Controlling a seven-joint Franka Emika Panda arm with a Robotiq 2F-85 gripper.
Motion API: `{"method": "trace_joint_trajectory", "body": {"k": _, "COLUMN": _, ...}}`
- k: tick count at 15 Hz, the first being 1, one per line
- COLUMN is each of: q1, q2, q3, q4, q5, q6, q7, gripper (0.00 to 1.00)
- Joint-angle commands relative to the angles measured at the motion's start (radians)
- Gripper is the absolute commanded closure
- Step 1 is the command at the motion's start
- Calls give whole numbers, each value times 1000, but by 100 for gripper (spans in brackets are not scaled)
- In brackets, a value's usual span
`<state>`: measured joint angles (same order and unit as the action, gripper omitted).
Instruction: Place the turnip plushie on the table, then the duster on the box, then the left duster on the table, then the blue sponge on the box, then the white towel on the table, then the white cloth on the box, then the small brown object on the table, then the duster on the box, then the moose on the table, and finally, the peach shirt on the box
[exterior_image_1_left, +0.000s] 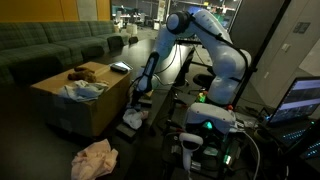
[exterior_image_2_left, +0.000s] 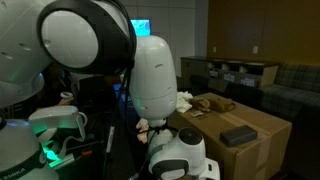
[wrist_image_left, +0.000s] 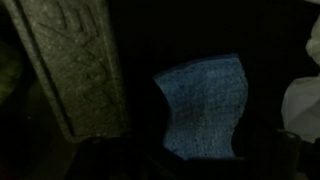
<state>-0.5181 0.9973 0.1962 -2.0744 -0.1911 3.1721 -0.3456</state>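
The tan box (exterior_image_1_left: 70, 108) (exterior_image_2_left: 262, 128) carries the brown moose (exterior_image_1_left: 82, 72) (exterior_image_2_left: 214, 103), the bluish-white towel (exterior_image_1_left: 86, 90) and a dark flat block (exterior_image_1_left: 120, 67) (exterior_image_2_left: 238, 135). The peach shirt (exterior_image_1_left: 95, 158) lies crumpled on the black table in front of the box. My gripper (exterior_image_1_left: 138, 93) hangs low beside the box's near corner. In the wrist view the gripper (wrist_image_left: 198, 152) shows only as dark shapes standing apart, open, with nothing between them. Below it lies a blue textured patch (wrist_image_left: 205, 100); I cannot tell what it is. The black table is hard to make out in the dark.
A small white cloth (exterior_image_1_left: 133, 118) lies below the gripper at the foot of the box. A green sofa (exterior_image_1_left: 50, 45) runs behind the box. The white robot arm (exterior_image_2_left: 155, 75) blocks much of an exterior view. Lit monitors (exterior_image_1_left: 300, 100) stand beside the robot base.
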Motion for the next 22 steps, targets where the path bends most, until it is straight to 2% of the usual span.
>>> {"method": "trace_joint_trajectory", "body": {"k": 1, "q1": -28, "q2": 32, "q3": 11, "q4": 37, "q5": -17, "q6": 4, "q7": -10, "gripper": 0}}
{"method": "trace_joint_trajectory", "body": {"k": 4, "q1": -36, "q2": 31, "q3": 9, "q4": 37, "q5": -18, "q6": 7, "q7": -11, "gripper": 0}}
{"method": "trace_joint_trajectory", "body": {"k": 5, "q1": -36, "q2": 32, "q3": 9, "q4": 38, "q5": -19, "q6": 8, "q7": -12, "gripper": 16}}
{"method": "trace_joint_trajectory", "body": {"k": 6, "q1": -39, "q2": 29, "q3": 10, "q4": 33, "q5": -20, "q6": 9, "q7": -12, "gripper": 26}}
{"method": "trace_joint_trajectory", "body": {"k": 11, "q1": -38, "q2": 8, "q3": 9, "q4": 23, "q5": -21, "q6": 18, "q7": -11, "gripper": 64}}
{"method": "trace_joint_trajectory", "body": {"k": 17, "q1": -35, "q2": -66, "q3": 1, "q4": -31, "q5": -25, "q6": 35, "q7": -10, "gripper": 77}}
{"method": "trace_joint_trajectory", "body": {"k": 22, "q1": -63, "q2": -173, "q3": 6, "q4": -130, "q5": -27, "q6": 33, "q7": -9, "gripper": 86}}
